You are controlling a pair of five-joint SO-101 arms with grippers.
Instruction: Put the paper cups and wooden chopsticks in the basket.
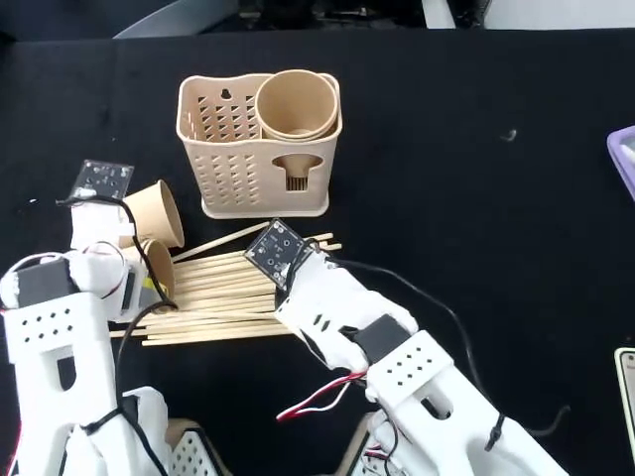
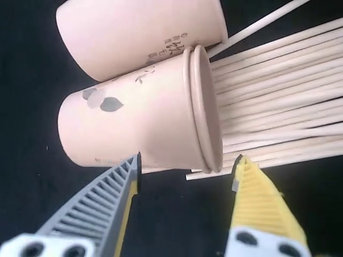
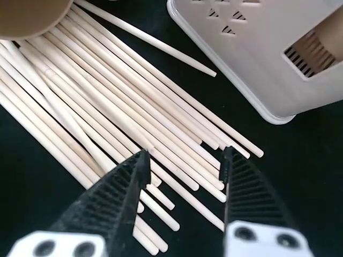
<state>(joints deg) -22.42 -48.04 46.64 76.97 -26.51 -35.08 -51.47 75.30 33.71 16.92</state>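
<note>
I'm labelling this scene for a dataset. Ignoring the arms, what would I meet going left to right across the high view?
Lying paper cups → basket, an upright cup in its right side → purple object at the right edge. The chopsticks overlap cups and basket, so omitted.

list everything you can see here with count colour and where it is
basket: one, beige, upright at the table's far middle
cup in basket: at least one, tan, upright in the right compartment
cups on table: two, tan, on their sides beside the chopsticks, by the left arm
chopsticks: many, pale wood, loose pile lying in front of the basket
table: one, black
purple object: one, at the right edge, cut off
left pincer: one, grey and yellow, open over a lying cup
right pincer: one, black, open over the chopsticks
</note>
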